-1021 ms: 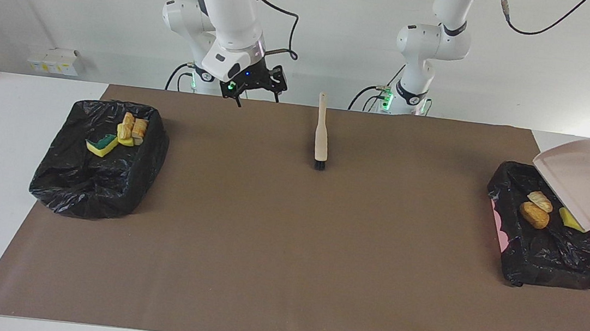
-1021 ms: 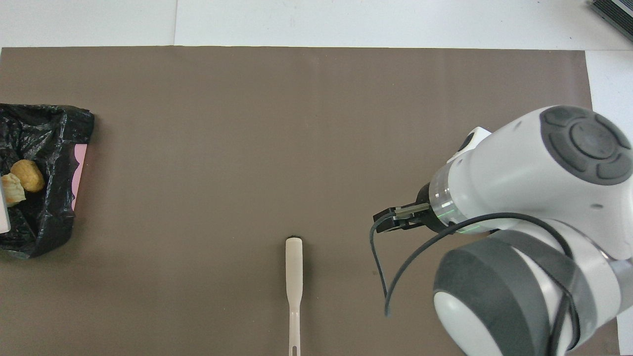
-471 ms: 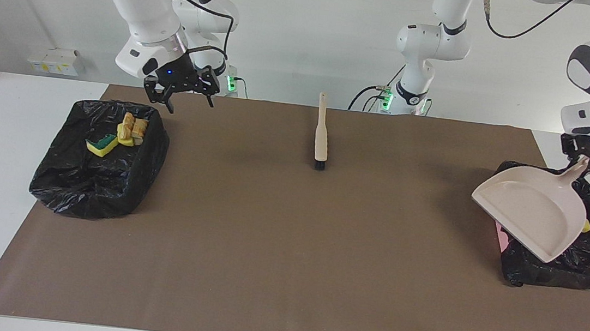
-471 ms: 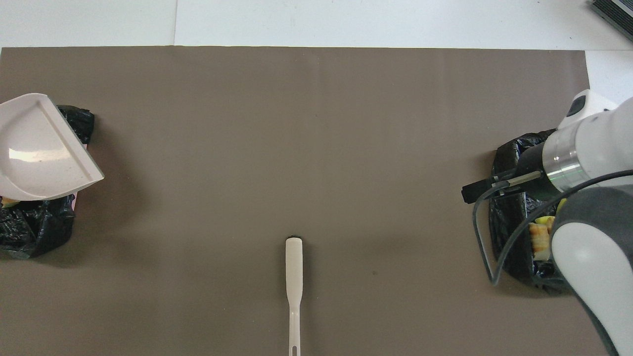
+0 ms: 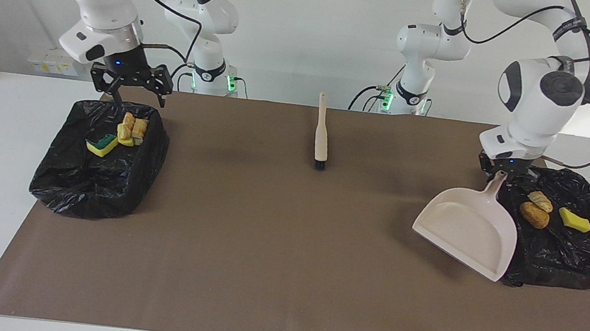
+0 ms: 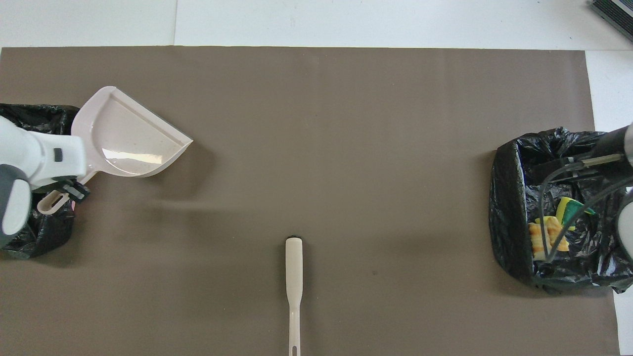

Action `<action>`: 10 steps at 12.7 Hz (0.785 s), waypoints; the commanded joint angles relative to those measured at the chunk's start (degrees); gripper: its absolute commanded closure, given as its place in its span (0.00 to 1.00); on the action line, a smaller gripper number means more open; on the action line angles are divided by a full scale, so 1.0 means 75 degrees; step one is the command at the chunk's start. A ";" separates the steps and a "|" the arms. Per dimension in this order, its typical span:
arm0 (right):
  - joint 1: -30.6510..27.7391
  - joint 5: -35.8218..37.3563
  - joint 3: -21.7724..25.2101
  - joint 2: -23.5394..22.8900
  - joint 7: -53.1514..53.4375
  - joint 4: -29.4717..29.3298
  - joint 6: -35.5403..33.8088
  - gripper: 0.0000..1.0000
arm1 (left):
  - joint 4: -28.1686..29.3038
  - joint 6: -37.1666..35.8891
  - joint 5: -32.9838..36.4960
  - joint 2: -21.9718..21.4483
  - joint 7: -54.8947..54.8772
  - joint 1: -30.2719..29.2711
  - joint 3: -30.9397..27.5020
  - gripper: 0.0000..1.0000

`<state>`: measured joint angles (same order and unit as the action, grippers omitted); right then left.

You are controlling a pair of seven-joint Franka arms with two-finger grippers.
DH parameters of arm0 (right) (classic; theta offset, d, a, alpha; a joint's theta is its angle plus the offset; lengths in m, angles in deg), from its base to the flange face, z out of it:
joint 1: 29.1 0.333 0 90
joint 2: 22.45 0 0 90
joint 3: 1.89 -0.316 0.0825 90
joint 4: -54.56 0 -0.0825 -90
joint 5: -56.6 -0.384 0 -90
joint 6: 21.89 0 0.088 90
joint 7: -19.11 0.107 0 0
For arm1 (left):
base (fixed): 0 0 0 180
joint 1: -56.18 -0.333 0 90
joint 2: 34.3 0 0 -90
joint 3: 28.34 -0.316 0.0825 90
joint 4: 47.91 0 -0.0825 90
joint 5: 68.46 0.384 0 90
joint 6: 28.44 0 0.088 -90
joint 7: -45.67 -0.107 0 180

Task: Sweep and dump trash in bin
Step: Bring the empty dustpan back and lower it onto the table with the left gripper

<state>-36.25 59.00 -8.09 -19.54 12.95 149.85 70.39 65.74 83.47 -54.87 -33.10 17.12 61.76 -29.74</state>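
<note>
Facing view: left gripper (image 5: 503,174), pinching the beige plastic dustpan (image 5: 469,231) handle, has swung it off the black-lined bin (image 5: 565,254); trash (image 5: 534,214) dumped. Right gripper (image 5: 131,81) spread, still moving.

Left arm (image 6: 29,163) hides its bin's (image 6: 44,232) trash overhead, brush handle (image 6: 294,326) cropped

No readable text, label or number shows anywhere.

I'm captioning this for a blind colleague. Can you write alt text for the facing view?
The left gripper holds an empty beige dustpan by its handle beside a black-lined bin. The open right gripper hangs over a second bin.
</note>
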 commanded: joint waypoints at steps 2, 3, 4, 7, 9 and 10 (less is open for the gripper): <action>-0.0254 0.0055 -0.0088 -0.0645 0.0632 -0.1139 -0.0645 0.00 | -0.0059 0.0522 -0.0101 0.0623 0.2675 0.0088 0.1355 1.00; -0.0277 0.0055 -0.0088 -0.0681 0.0622 -0.1139 -0.0575 0.00 | -0.0176 0.0639 -0.0135 0.0811 0.3296 0.0088 0.1742 1.00; -0.0289 0.0043 -0.0099 -0.0705 0.0634 -0.1128 -0.0574 0.00 | -0.0409 0.0652 -0.0217 0.1056 0.4033 0.0088 0.2140 1.00; -0.0277 -0.0004 -0.0099 -0.0682 0.0634 -0.1116 -0.0527 0.00 | -0.1357 0.0523 -0.0276 0.1841 0.6003 0.0169 0.3114 1.00; 0.0014 -0.0016 0.0156 -0.0682 0.0622 -0.1104 -0.0574 0.00 | -0.1816 0.0523 -0.0265 0.2241 0.6897 0.0205 0.3548 1.00; 0.0456 -0.0016 0.0541 -0.0682 0.0622 -0.1104 -0.0562 0.00 | -0.1875 0.0523 -0.0288 0.2301 0.7086 0.0205 0.3736 1.00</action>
<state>-36.65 58.99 -7.38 -24.04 16.62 142.93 67.30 55.50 88.32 -56.28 -18.57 66.96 62.80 -3.06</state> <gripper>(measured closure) 0.000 0.683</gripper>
